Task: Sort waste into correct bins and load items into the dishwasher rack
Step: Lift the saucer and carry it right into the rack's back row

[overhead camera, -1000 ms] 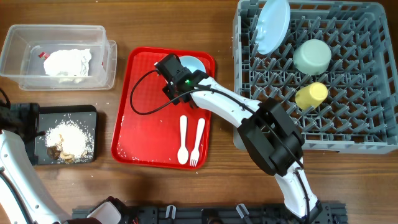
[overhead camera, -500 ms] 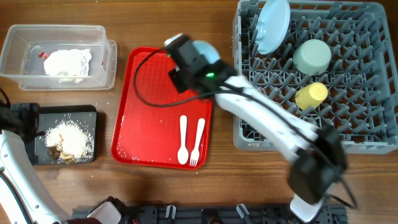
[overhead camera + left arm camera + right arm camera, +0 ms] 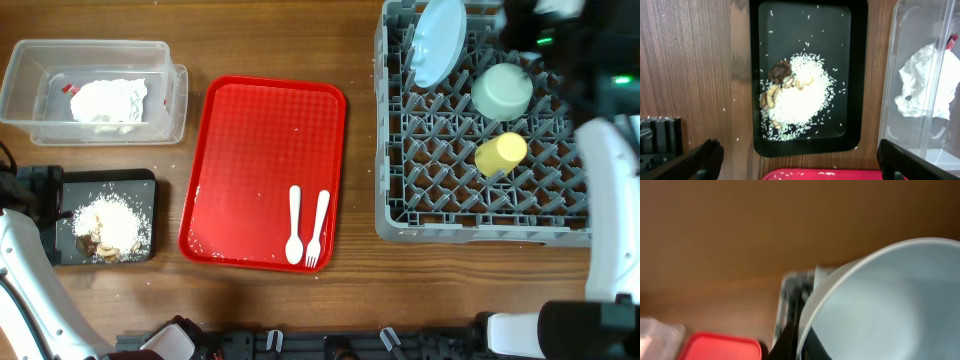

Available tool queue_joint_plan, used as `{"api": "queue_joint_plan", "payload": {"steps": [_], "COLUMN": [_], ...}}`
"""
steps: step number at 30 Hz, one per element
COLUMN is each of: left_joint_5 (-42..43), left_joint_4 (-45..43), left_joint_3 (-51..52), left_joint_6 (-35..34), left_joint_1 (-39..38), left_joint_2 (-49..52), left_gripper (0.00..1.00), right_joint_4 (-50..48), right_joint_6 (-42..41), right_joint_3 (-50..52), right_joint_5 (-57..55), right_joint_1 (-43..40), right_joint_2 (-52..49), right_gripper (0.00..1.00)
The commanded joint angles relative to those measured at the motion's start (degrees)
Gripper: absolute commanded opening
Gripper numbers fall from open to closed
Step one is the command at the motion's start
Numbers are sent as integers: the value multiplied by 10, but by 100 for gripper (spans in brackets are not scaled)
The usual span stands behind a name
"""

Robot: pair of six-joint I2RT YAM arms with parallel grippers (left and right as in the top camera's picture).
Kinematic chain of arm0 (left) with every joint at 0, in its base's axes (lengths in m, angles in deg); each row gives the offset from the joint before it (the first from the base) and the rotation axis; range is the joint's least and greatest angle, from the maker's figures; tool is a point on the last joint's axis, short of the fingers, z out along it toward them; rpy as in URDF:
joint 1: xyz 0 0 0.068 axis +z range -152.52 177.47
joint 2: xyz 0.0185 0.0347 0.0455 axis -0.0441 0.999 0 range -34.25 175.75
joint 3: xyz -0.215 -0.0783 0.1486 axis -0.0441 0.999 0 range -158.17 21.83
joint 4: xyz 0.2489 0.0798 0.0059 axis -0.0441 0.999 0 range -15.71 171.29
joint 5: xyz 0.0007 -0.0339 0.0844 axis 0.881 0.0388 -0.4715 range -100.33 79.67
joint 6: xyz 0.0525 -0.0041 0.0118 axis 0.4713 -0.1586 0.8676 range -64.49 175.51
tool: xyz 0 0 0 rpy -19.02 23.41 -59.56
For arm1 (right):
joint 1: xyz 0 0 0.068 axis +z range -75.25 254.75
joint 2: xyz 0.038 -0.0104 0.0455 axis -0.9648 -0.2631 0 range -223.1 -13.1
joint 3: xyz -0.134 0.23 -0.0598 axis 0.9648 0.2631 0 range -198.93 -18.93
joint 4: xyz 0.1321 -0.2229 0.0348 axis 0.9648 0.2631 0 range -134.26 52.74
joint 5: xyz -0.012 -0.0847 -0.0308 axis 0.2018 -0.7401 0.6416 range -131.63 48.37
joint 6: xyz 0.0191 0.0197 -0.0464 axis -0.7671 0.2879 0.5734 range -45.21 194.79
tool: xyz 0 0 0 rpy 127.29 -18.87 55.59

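Overhead: white plastic spoon [image 3: 294, 222] and white plastic fork [image 3: 317, 228] lie on the bright red serving tray [image 3: 250, 150]; the blurred right arm [image 3: 600, 110] hangs over the large grey pegged dishwasher rack [image 3: 450, 200].

Left wrist: left gripper [image 3: 800, 157] spread wide above the flat black rectangular tray [image 3: 805, 15].

Right wrist: right gripper [image 3: 800, 342] pinches the small light blue bowl [image 3: 880, 310] by its rim — rack behind.

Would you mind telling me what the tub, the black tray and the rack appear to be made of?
Tub: clear, glossy plastic; the napkins show through its walls. Black tray: smooth, fairly matte, probably plastic, though coated metal cannot be ruled out; its rounded corners and raised rim look moulded. Rack: matte grey moulded plastic, judging by its one-piece grid of pegs.
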Motion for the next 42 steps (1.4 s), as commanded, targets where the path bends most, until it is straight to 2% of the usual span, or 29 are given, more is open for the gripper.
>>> {"api": "queue_joint_plan", "payload": {"steps": [1,3,5,11,13,19,31,42], "left_joint_5": [-8,-8,-8,-8,-8,-8,-8,-8], "left_joint_4": [0,0,0,0,0,0,0,0], "left_joint_3": [2,2,2,2,2,2,2,2], "left_joint_6": [-1,-1,-1,-1,-1,-1,-1,-1], "left_joint_1": [3,3,3,3,3,3,3,3], "left_joint_2": [2,2,2,2,2,2,2,2], "left_gripper": [100,100,100,100,100,100,100,100], "right_joint_4": [-104,-208,-297,-656,-695,-692,-671,-695], "right_joint_6": [-12,-85,-157,-492,-544,-557,-545,-557], "right_joint_3": [-3,-3,-3,-3,-3,-3,-3,-3], "right_joint_5": [340,417,446,482,478,473,408,442], "right_joint_1": [-68,-88,-93,-91,-92,-92,-96,-158], "right_joint_2": [-68,-121,-169,-343,-384,-442,-447,-443], "right_gripper": [4,4,4,4,4,4,5,19]}}
